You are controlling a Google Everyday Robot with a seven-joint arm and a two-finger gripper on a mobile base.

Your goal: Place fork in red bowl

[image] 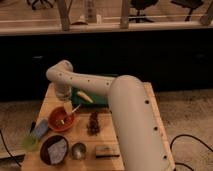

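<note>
White arm (120,105) reached in from lower right, elbow bent near the table's back left; the gripper (64,106) hung just above the red bowl (62,120). Cannot tell how it was set.

Fork (70,112): 1, slim, pale cream, thin straight handle, tilted, lower end inside the red bowl, upper end sticking out up-right over the rim, close under the gripper. Contact w/ gripper unclear.

Counts: 2 bowls, red one plus a dark bowl (54,150) w/ grey cloth (58,150) in it, near the front left edge. 1 small metal cup (78,150) just right of the dark bowl. 1 flat dark block (105,151) further right, near front edge. 1 brown clump (93,123) mid-table. 1 yellow oblong thing (84,96) on a green tray (100,100) at the back. 1 blue item (40,128) touching the red bowl's left side, 1 green item (29,143) at the left edge.

Wooden table (85,135): left half crowded; bare wood between red bowl and clump. Right side mostly covered by the arm.
</note>
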